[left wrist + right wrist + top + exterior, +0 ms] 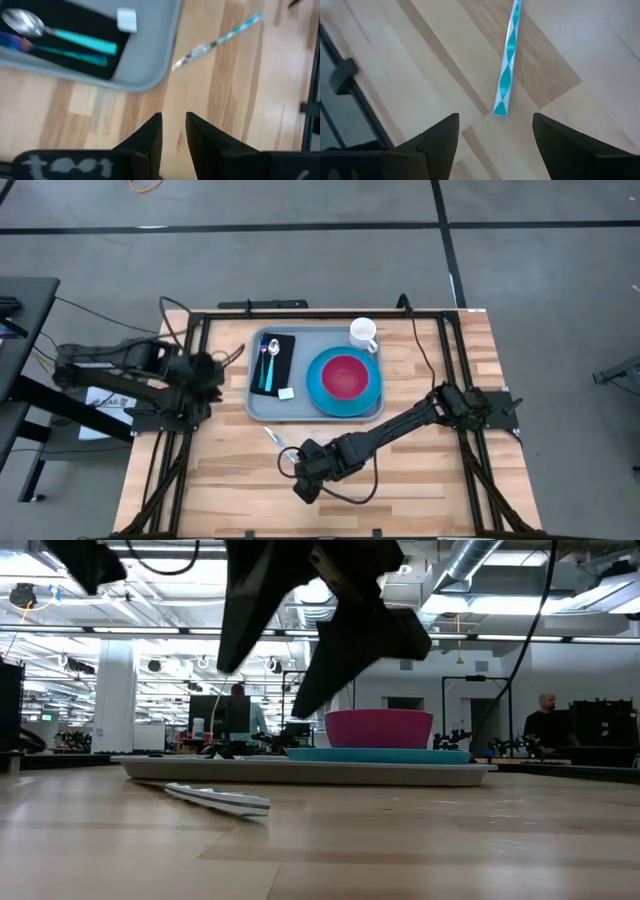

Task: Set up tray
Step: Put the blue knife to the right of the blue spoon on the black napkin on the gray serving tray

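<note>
The grey-blue tray (262,406) lies at the table's middle. On it are a black napkin (283,345) with a spoon (273,352) and a fork, a blue plate (320,392) bearing a red bowl (345,377), and a white mug (363,333). A knife (274,436) with a teal-and-white handle (507,65) lies flat on the wood just near of the tray. My right gripper (495,135) hangs open above the handle's end, a finger on either side, touching nothing. My left gripper (174,130) hovers left of the tray, its fingers a narrow gap apart with nothing between them.
A small white packet (126,20) lies on the tray beside the napkin. Black frame rails (178,450) run along the table's left and right sides. Bare wood (420,480) spreads near of the tray. People sit in the room behind the table.
</note>
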`<state>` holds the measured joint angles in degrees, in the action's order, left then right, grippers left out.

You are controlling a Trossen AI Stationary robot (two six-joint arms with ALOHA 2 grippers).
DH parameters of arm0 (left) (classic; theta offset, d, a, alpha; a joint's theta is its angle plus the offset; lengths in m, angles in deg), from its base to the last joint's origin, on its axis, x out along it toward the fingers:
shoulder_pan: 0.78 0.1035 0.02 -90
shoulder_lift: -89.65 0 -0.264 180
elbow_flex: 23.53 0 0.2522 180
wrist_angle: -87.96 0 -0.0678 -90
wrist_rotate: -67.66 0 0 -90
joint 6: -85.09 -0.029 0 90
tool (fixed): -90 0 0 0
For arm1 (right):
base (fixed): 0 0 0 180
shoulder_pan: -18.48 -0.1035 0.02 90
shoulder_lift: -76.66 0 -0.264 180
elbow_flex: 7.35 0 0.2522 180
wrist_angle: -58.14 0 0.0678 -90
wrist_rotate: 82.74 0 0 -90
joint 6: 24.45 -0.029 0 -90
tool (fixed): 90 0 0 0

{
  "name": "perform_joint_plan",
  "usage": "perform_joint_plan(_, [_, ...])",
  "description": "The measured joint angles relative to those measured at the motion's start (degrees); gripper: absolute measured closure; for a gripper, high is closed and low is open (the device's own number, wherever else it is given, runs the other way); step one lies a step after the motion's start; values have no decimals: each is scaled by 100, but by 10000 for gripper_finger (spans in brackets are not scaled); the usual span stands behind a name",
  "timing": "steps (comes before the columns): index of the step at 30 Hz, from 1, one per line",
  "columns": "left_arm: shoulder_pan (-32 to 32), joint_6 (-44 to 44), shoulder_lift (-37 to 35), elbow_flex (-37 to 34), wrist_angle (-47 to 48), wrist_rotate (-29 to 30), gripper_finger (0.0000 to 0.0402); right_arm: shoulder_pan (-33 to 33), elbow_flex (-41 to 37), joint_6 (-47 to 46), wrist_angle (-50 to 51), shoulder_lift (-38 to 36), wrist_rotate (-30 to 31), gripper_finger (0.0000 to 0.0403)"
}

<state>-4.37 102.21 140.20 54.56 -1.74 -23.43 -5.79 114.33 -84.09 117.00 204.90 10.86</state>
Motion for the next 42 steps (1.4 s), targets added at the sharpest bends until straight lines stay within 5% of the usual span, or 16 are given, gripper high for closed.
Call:
perform_joint_plan(11, [-1070,881,-184,-639,-271,714,329,334,0,407,-107,65,-94,159])
perform_joint_plan(42, [-1742,1071,673,-648,-1113,941,329,404,2,719,-277,56,-211,159])
